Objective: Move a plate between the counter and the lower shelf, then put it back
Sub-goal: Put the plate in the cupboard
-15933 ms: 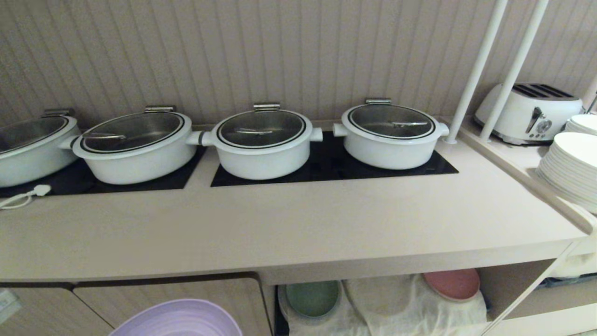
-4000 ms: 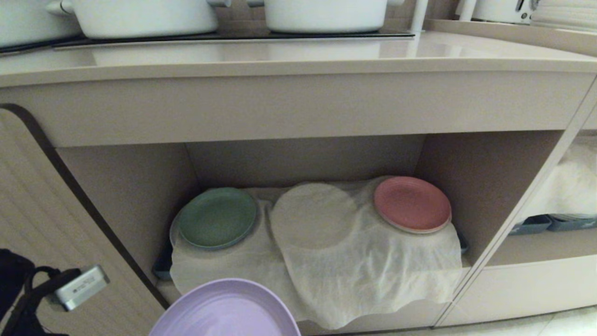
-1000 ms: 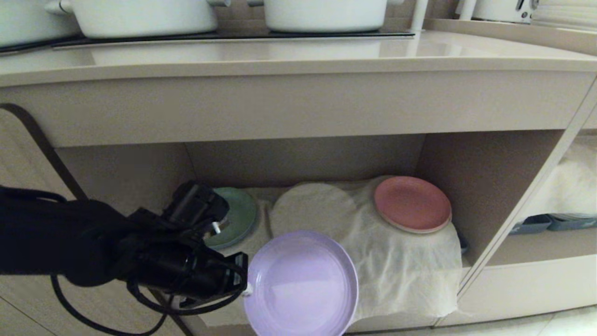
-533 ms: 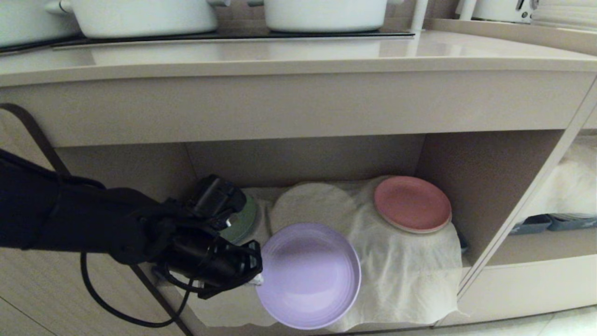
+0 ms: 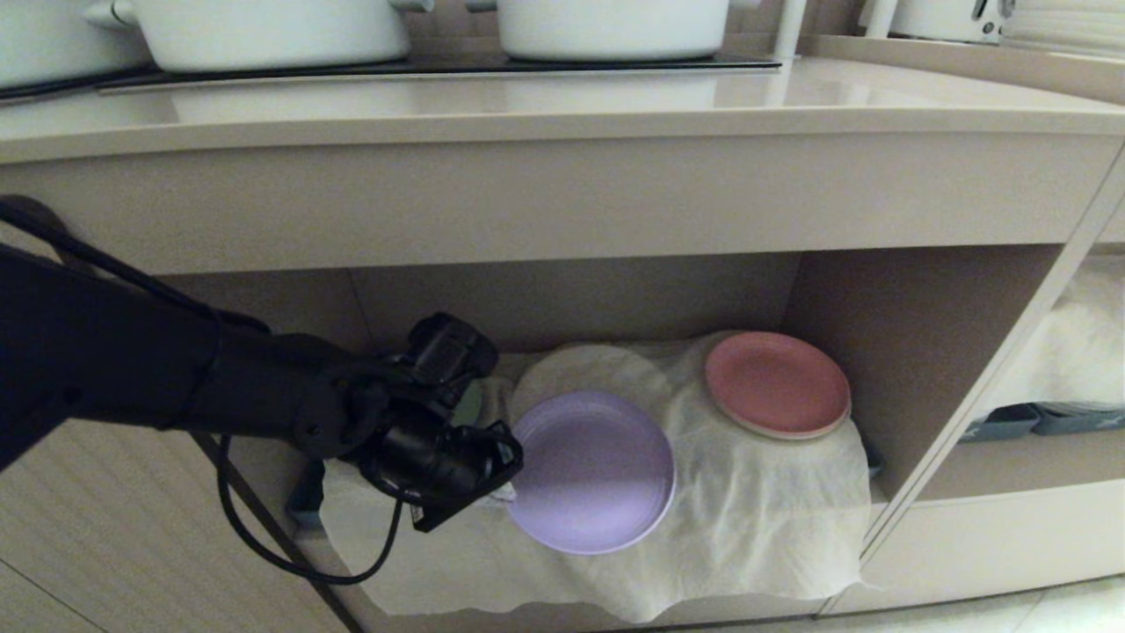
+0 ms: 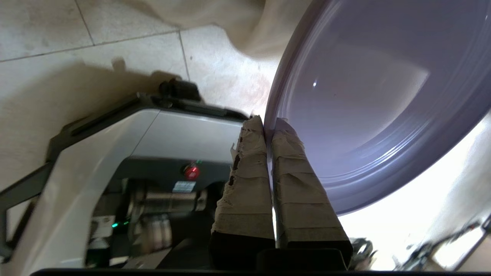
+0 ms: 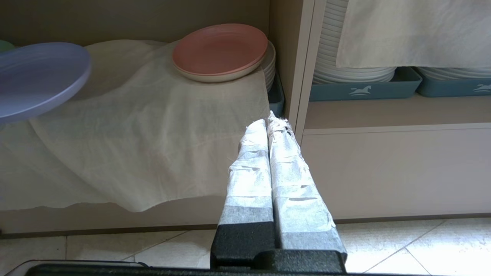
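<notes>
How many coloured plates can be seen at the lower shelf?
3: purple plate in left gripper; pink plate at right; green plate mostly hidden behind the arm. Cloth may hide others.

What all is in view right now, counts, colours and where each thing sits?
purple plate: one, lavender, held over the cloth in the lower shelf
pink plate: one, pink-red, shelf right
green plate: one, mostly hidden behind the left arm
cloth: one, white, draped over the shelf
white pots: at least two, on the counter
left claw: pinching the purple plate's rim
right claw: shut, low before the shelf
</notes>
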You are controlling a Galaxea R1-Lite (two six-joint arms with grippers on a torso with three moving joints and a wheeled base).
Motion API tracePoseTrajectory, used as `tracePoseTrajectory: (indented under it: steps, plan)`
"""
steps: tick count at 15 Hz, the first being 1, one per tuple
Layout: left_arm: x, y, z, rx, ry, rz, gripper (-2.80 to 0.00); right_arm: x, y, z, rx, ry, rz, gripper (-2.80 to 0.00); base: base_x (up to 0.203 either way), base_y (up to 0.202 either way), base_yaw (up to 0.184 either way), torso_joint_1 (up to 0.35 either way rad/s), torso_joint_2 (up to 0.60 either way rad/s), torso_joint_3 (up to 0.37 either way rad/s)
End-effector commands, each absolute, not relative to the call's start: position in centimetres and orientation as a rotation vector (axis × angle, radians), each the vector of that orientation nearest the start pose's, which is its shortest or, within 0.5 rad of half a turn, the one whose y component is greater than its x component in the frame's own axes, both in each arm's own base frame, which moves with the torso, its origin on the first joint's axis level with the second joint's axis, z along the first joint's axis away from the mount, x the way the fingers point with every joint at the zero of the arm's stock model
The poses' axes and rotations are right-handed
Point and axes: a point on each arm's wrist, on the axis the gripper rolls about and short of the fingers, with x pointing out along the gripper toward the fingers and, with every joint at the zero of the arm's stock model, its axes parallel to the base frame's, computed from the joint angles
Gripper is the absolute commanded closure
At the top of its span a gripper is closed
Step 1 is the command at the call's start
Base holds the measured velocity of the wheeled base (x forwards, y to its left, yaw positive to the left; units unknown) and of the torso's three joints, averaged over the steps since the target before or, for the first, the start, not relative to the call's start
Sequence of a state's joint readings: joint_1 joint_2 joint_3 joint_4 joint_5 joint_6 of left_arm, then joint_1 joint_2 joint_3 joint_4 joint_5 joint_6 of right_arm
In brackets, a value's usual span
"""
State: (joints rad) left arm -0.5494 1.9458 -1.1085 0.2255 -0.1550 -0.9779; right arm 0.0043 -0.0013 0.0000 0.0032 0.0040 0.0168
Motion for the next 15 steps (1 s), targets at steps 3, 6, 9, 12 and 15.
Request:
tracePoseTrajectory:
  steps: [3,6,9,12,15]
  plan:
    - [29.9,-18.7,9.7,-0.679,1.249,0.023,0.0,-2.3,0.0,7.5,0.017,0.003,0.01,0.0,0.0,0.0,0.0,0.0,0.0,0.0]
    - [30.8,-19.2,9.5,-0.725,1.234,0.065,0.0,-2.3,0.0,7.5,0.017,0.003,0.009,0.0,0.0,0.0,0.0,0.0,0.0,0.0]
    - [31.7,-19.8,9.3,-0.772,1.226,0.111,0.0,-2.3,0.0,7.5,0.017,0.003,0.009,0.0,0.0,0.0,0.0,0.0,0.0,0.0]
    - [32.8,-20.5,9.8,-0.81,1.213,0.137,0.0,-2.3,0.0,7.5,0.017,0.003,0.009,0.0,0.0,0.0,0.0,0.0,0.0,0.0]
    - [33.3,-21.1,9.6,-0.824,1.223,0.159,0.0,-2.3,0.0,7.5,0.017,0.003,0.009,0.0,0.0,0.0,0.0,0.0,0.0,0.0]
